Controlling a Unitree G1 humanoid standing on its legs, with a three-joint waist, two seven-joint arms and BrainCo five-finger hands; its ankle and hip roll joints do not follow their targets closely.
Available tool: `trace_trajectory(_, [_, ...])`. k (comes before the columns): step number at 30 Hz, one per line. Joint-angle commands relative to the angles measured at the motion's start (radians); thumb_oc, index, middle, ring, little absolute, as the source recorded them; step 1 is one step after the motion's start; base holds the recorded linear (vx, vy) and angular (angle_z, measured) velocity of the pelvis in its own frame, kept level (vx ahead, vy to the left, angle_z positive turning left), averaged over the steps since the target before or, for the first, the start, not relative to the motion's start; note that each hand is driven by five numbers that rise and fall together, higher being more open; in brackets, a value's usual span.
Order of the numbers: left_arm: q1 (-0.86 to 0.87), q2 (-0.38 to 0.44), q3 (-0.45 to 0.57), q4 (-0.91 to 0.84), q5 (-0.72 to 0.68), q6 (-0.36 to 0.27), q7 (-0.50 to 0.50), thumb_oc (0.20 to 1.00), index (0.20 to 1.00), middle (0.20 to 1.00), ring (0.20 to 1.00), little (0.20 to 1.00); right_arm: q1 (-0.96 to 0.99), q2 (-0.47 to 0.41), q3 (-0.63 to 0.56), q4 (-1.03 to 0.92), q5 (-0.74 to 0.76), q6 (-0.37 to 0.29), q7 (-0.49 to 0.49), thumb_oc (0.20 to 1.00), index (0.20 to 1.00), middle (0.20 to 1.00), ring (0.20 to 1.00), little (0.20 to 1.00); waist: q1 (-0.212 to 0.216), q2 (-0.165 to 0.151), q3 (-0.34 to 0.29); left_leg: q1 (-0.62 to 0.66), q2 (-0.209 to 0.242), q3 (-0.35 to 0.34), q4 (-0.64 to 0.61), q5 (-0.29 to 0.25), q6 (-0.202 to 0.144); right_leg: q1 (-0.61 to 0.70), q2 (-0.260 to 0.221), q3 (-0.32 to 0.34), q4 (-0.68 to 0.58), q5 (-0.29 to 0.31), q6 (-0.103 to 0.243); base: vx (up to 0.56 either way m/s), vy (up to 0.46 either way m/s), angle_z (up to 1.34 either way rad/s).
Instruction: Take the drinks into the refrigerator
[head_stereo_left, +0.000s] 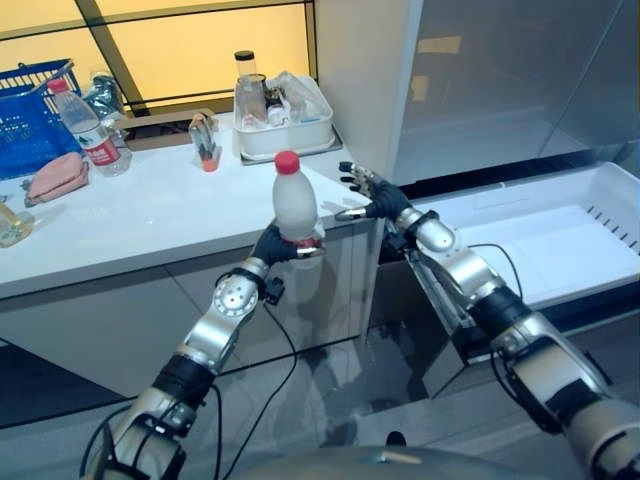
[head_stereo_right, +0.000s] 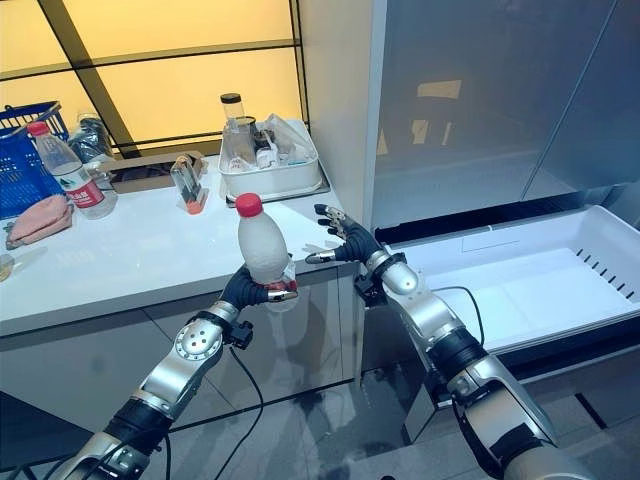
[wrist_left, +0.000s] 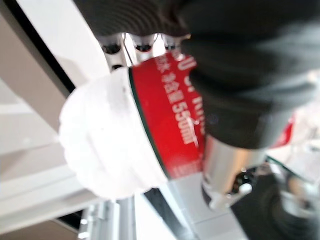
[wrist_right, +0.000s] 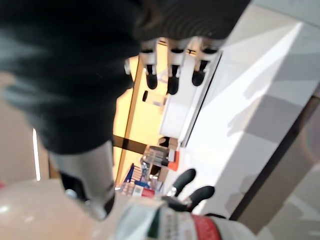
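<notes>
A frosted drink bottle (head_stereo_left: 296, 205) with a red cap and red label stands upright in the air by the counter's front right corner. My left hand (head_stereo_left: 272, 243) is shut on its lower part; the left wrist view shows the fingers (wrist_left: 240, 75) wrapped over the red label (wrist_left: 170, 125). My right hand (head_stereo_left: 375, 197) hovers just right of the bottle, open with fingers spread and the thumb pointing toward it. A second red-capped bottle (head_stereo_left: 88, 125) stands on the white counter (head_stereo_left: 150, 215) at the back left. The white refrigerator drawer (head_stereo_left: 560, 240) is pulled out at right.
A blue basket (head_stereo_left: 30, 115) and a pink cloth (head_stereo_left: 57, 177) lie at the counter's left end. A white tub (head_stereo_left: 285, 135) with jars sits at the back right of the counter, with a small orange-based item (head_stereo_left: 205, 140) beside it. The grey refrigerator door (head_stereo_left: 500, 80) rises behind the drawer.
</notes>
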Motion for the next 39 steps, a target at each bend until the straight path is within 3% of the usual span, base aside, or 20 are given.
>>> trace_trajectory(1, [-0.17,0.022,0.081,0.012,0.005,-0.099,0.038,0.2,0.2,0.2,0.2,0.2,-0.025,-0.032,-0.075,-0.067,0.054,-0.063,0.003,1.0,1.0,1.0,1.0,1.0,0.008,-0.034,-0.034,-0.025,-0.058,0.001,0.007,-0.036,0.08,0.069,-0.025,0.02,0.128,-0.179,0.048,0.0,0.0,0.0])
trace_trajectory(11, [-0.173,0.013,0.077,0.009,0.001,-0.094,0.02,0.2,0.2,0.2,0.2,0.2,0.03,-0.032,-0.12,-0.062,-0.007,-0.067,-0.009,1.0,1.0,1.0,1.0,1.0,0.003,-0.032,-0.037,-0.026,-0.059,0.0,0.007,-0.038,0.082,0.067,-0.026,0.02,0.127,-0.18,0.049,0.0,0.001,0.0])
trace_trajectory(29, [-0.287,-0.065,-0.029,0.016,-0.058,-0.101,0.024,0.2,0.2,0.2,0.2,0.2,-0.118,0.061,0.013,0.093,0.012,-0.071,-0.009,1.0,1.0,1.0,1.0,1.0,0.015,-0.032,-0.036,-0.025,-0.057,-0.004,0.008,-0.036,0.082,0.073,-0.026,0.02,0.127,-0.18,0.049,0.0,0.0,0.0])
trace_trajectory(39, [-0.267,-0.083,-0.034,-0.031,-0.136,-0.103,0.0,0.2,0.2,0.2,0.2,0.2,-0.148,0.078,0.041,0.097,0.054,-0.082,0.005,1.0,1.0,1.0,1.0,1.0,0.026,-0.032,-0.035,-0.027,-0.058,-0.005,0.009,-0.037,0.084,0.071,-0.027,0.016,0.13,-0.18,0.05,0.0,0.0,0.0])
